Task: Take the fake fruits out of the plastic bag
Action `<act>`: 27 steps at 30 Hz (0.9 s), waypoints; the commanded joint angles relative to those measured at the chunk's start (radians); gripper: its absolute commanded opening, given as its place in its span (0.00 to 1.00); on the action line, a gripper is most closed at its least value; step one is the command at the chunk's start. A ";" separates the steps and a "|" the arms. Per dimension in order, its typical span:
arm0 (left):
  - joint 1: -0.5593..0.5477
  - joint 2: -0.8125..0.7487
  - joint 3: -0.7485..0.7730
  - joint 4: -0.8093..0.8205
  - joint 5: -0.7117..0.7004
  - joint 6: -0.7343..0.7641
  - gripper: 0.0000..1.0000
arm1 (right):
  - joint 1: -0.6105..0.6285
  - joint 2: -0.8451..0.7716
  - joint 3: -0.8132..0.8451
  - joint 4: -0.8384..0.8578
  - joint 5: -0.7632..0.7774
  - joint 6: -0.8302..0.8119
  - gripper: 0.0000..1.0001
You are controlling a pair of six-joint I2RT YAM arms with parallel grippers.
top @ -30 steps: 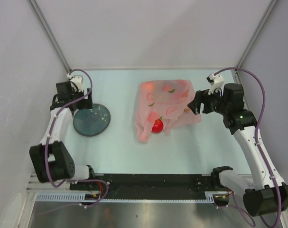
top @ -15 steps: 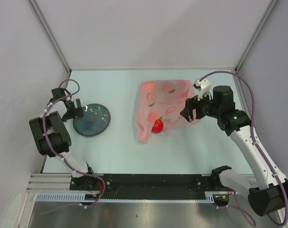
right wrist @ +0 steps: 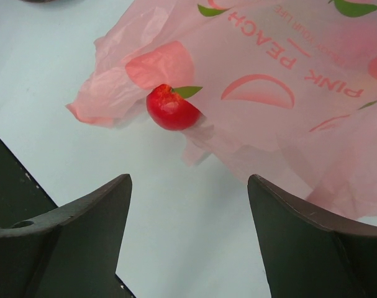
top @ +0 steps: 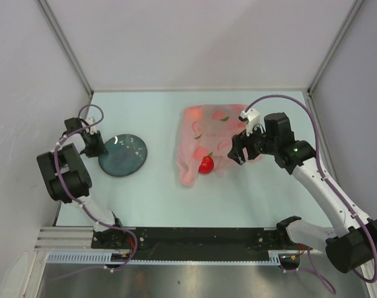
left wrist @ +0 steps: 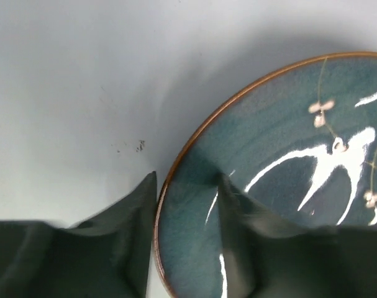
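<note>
Peeking from plastic bag [right wrist: 269,59], red apple [right wrist: 172,110]; left hand [left wrist: 187,181] closing, right hand [right wrist: 189,183] spread.

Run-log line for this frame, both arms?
left gripper: straddling plate rim, grip unclear | right gripper: open, hovering short of red apple | red apple: exposed at plastic bag edge

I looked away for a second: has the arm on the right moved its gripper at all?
Yes. The right gripper has slid from the pink bag's right edge in over it, nearer the red apple.
</note>
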 commanded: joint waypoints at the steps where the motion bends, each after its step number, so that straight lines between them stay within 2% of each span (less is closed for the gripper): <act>1: -0.003 0.001 -0.079 -0.040 0.164 0.115 0.27 | 0.029 0.012 -0.028 0.007 -0.018 -0.054 0.80; 2: -0.003 0.002 -0.084 -0.044 0.176 0.129 0.24 | 0.040 0.012 -0.039 0.014 -0.019 -0.064 0.80; 3: -0.003 0.004 -0.086 -0.053 0.190 0.143 0.16 | 0.049 0.014 -0.051 0.019 -0.021 -0.074 0.80; 7: -0.018 0.025 -0.067 -0.138 0.247 0.260 0.01 | 0.100 0.041 -0.102 0.059 -0.009 -0.102 0.79; 13: -0.113 0.019 -0.076 -0.299 0.227 0.529 0.00 | 0.181 0.092 -0.134 0.145 0.013 -0.122 0.79; 19: -0.197 -0.001 -0.125 -0.421 0.166 0.744 0.00 | 0.210 0.199 -0.157 0.295 0.077 -0.055 0.82; 23: -0.271 -0.030 -0.159 -0.462 0.124 0.825 0.00 | 0.234 0.265 -0.154 0.341 0.126 -0.064 0.83; 27: -0.342 -0.042 -0.161 -0.507 0.133 0.839 0.00 | 0.238 0.331 -0.146 0.376 0.126 -0.045 0.83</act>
